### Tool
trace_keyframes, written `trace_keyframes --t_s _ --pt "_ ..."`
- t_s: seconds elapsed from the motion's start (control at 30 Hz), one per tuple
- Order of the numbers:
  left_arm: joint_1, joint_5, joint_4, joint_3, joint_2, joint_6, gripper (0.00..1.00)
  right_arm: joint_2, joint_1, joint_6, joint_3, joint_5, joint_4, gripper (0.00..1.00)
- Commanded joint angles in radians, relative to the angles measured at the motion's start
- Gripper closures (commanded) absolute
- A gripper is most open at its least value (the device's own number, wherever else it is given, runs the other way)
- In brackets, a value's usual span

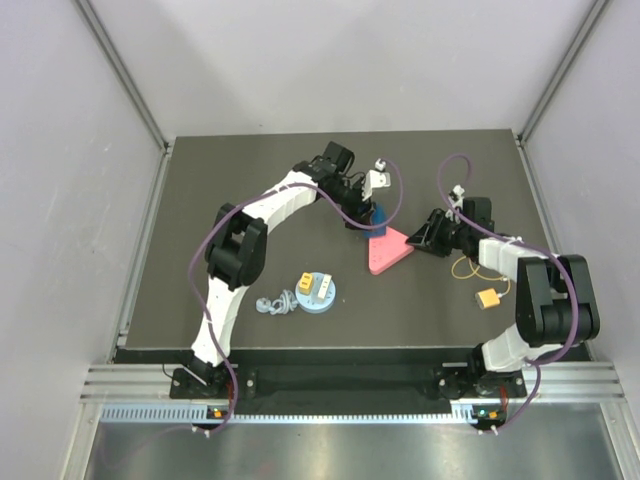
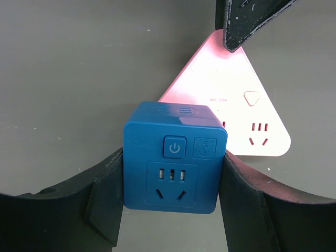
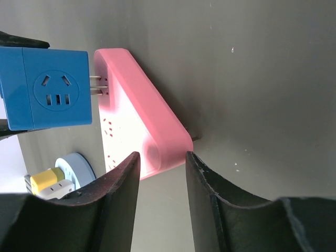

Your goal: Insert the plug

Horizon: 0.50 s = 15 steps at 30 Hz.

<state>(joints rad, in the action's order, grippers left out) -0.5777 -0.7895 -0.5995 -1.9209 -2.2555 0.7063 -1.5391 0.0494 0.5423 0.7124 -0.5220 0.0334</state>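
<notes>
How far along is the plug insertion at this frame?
Done: the left end effector grips the blue cube adapter, and the right end effector is poised at a corner of the pink socket block. In hand: the prongs reach the block, bare metal showing. Left: push it home, then release.

Blue cube plug (image 2: 170, 163) (prongs showing) beside pink triangular socket (image 2: 247, 115).

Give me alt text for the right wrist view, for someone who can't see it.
A blue cube adapter has its three metal prongs meeting the face of a pink triangular power strip, not fully seated. In the foreground the right gripper is poised at the strip's near corner; a round pale-blue socket holding a yellow plug lies lower left.
</notes>
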Motion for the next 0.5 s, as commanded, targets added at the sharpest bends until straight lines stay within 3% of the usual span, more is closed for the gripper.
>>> trace_keyframes --t_s 0.0,0.47 --pt "-0.011 -0.004 -0.075 -0.062 -0.027 0.062 1.0 -0.01 -0.008 -0.015 0.01 -0.021 0.053 0.6" --pt "-0.04 0.062 -0.08 -0.081 -0.056 0.053 1.0 -0.024 0.0 -0.004 0.01 -0.021 0.068 0.66"
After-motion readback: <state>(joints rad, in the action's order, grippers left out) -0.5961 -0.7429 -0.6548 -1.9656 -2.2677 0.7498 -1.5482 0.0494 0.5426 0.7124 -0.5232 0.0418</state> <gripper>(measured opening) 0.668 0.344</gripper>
